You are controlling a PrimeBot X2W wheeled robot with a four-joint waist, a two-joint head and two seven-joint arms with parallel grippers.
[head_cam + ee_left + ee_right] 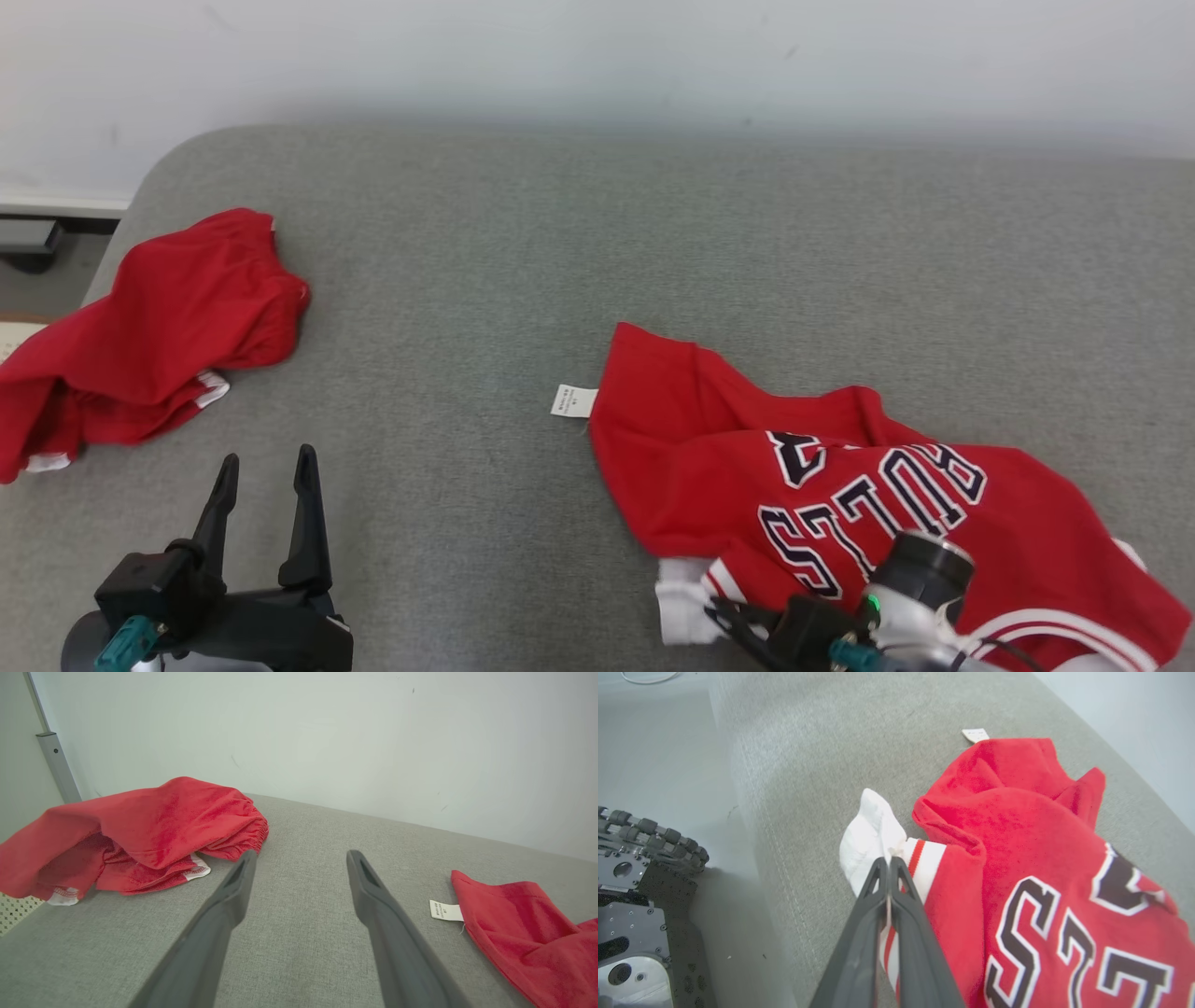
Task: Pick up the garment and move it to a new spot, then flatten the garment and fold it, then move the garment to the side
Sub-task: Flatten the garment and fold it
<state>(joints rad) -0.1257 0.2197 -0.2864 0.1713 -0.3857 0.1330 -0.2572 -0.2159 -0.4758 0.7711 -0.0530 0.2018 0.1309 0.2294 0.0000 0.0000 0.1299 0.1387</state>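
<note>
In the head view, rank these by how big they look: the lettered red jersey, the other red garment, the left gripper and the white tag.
1. Lettered red jersey, partly cut off.
2. Other red garment.
3. Left gripper, enlarged by nearness to the camera.
4. White tag.

A plain pale wall point(597, 56) with faint scuffs runs across twelve o'clock behind the grey woven tabletop point(485, 243), whose corner rounds off at ten o'clock. The light is soft and even. In the left wrist view a grey metal post point(58, 765) stands at ten o'clock; in the right wrist view smooth grey floor point(658, 756) lies at nine o'clock.
</note>
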